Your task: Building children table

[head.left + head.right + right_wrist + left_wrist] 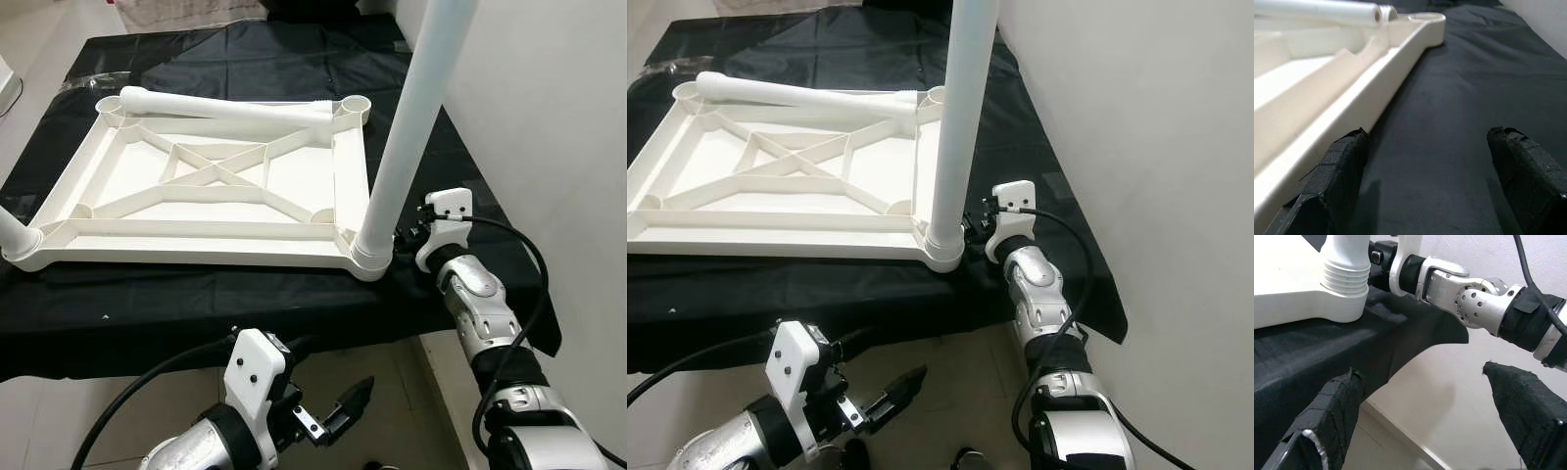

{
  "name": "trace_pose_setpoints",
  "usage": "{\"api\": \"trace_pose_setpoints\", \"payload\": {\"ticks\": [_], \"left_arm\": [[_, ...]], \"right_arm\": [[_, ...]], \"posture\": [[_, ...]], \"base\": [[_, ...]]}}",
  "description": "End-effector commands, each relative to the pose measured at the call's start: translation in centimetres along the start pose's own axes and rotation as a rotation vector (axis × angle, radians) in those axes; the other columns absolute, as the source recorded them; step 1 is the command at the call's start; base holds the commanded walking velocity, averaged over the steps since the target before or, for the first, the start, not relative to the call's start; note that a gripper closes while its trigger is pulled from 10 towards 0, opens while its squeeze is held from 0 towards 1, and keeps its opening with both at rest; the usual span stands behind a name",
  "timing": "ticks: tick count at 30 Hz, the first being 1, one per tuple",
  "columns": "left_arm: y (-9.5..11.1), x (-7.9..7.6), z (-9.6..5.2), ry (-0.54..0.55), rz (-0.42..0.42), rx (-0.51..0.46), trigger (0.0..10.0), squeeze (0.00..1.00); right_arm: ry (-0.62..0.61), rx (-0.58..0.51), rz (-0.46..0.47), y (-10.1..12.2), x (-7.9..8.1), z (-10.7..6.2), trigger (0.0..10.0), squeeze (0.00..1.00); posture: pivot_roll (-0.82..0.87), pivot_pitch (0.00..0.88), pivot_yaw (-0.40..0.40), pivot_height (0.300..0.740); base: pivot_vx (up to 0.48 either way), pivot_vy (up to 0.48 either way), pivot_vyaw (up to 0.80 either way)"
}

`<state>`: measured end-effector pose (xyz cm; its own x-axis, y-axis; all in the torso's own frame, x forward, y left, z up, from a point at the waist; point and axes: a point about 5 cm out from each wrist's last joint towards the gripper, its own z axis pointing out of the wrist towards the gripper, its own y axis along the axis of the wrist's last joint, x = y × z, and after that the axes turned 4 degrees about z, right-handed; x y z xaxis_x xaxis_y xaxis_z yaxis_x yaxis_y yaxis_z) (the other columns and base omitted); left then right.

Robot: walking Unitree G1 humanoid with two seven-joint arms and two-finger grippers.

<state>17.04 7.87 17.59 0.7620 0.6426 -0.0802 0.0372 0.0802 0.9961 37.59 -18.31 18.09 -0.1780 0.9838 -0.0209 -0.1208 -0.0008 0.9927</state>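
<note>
The white plastic tabletop (pixel 196 240) lies upside down on a black cloth (pixel 294 69). One white leg (pixel 411 117) stands upright in its near right corner socket. A second leg (pixel 225 108) lies loose across the far rim, and a third leg (pixel 10 233) shows at the near left corner. My right gripper (pixel 1425 166) rests low over the cloth just right of the upright leg's base, open, with nothing between its fingers (pixel 1337 171). My left gripper (pixel 338 411) hangs out past the front edge of the cloth, open and empty, pointing toward the right arm (pixel 1474 293).
A white wall (pixel 549 98) runs close along the right side of the cloth-covered surface. The cloth drapes over the front edge (pixel 196 323) above pale floor tiles (pixel 59 411). Black cables (pixel 519 255) loop from both arms.
</note>
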Motion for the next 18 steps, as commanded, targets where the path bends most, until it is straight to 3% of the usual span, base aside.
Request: {"api": "trace_pose_setpoints", "payload": {"ticks": [1,5,10,18], "left_arm": [[-0.5,0.0,-0.1,0.006,-0.008,0.029,10.0,0.0],[-0.5,0.0,-0.2,0.006,-0.008,0.03,10.0,0.0],[-0.5,0.1,-0.2,0.007,-0.006,0.031,10.0,0.0],[-0.5,0.1,-0.1,0.009,-0.002,0.027,10.0,0.0]], "right_arm": [[-0.057,0.053,-0.032,-0.9,-0.8,-0.2,10.0,0.0],[-0.063,0.082,-0.059,-1.5,-1.1,-0.6,10.0,0.0],[0.151,0.116,-0.015,-2.8,1.8,-1.2,10.0,0.0],[0.328,0.159,-0.022,-3.5,4.4,-1.7,10.0,0.0]], "posture": [[0.14,0.282,0.0,0.74],[0.14,0.283,-0.001,0.74],[0.14,0.288,0.003,0.74],[0.14,0.287,0.0,0.74]], "base": [[0.0,0.0,0.0],[0.0,0.0,0.0],[0.0,0.0,0.0],[0.0,0.0,0.0]]}}
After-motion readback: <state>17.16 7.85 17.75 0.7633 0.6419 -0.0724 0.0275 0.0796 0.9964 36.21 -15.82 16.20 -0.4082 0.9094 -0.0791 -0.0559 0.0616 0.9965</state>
